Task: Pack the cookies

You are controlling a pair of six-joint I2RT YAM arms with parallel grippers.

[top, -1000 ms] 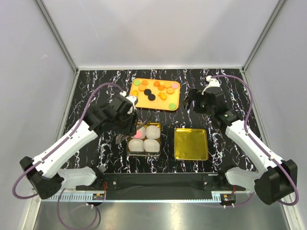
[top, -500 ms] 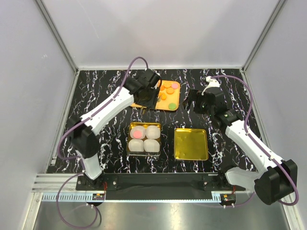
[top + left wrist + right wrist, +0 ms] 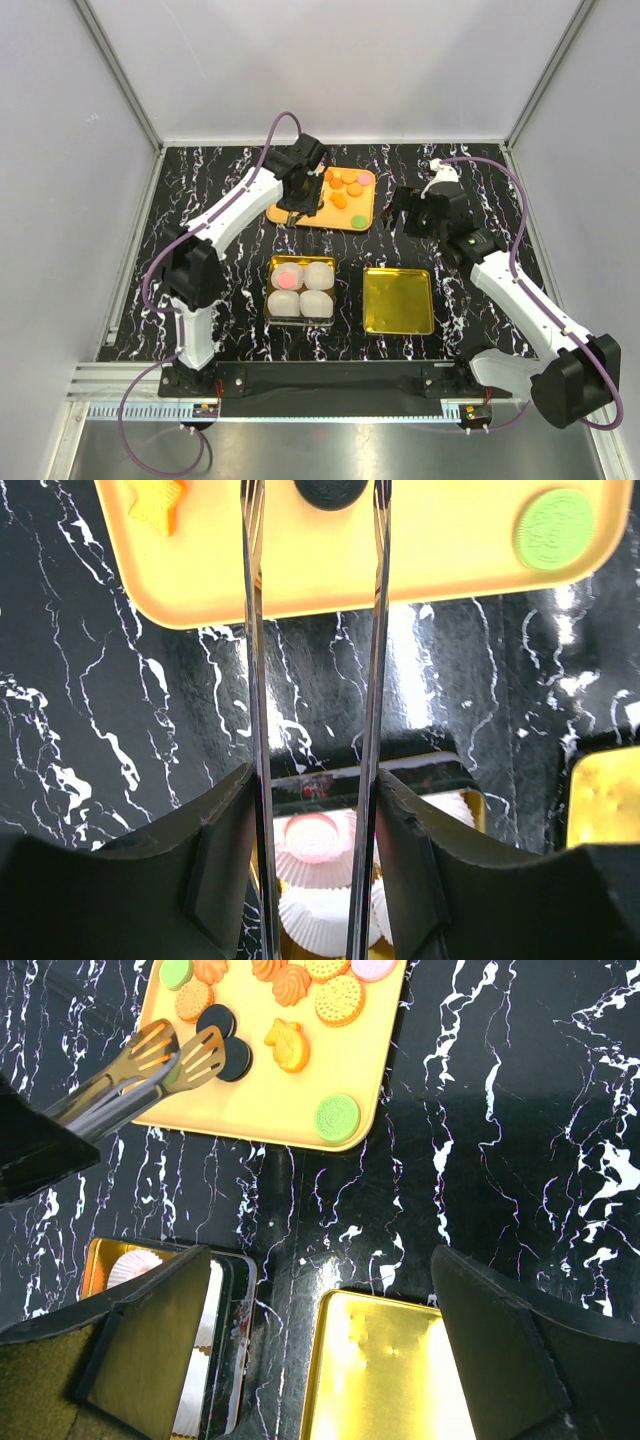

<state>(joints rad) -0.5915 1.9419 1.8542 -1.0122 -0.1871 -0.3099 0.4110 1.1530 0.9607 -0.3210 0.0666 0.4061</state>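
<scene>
Marble table (image 3: 180, 180) | black cookie (image 3: 330, 490) cut off between tongs (image 3: 150, 1048)

The top view looks down on the whole table (image 3: 190, 175) from behind. Both close wrist views share the orange tray (image 3: 270, 1095).

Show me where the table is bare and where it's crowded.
Bare marble: the strip between the cup tin and the empty gold tin, the band between those tins and the orange tray, and the patch left of the cup tin. Crowded: the tray, where cookies lie and the left tool holds tongs over them.
</scene>
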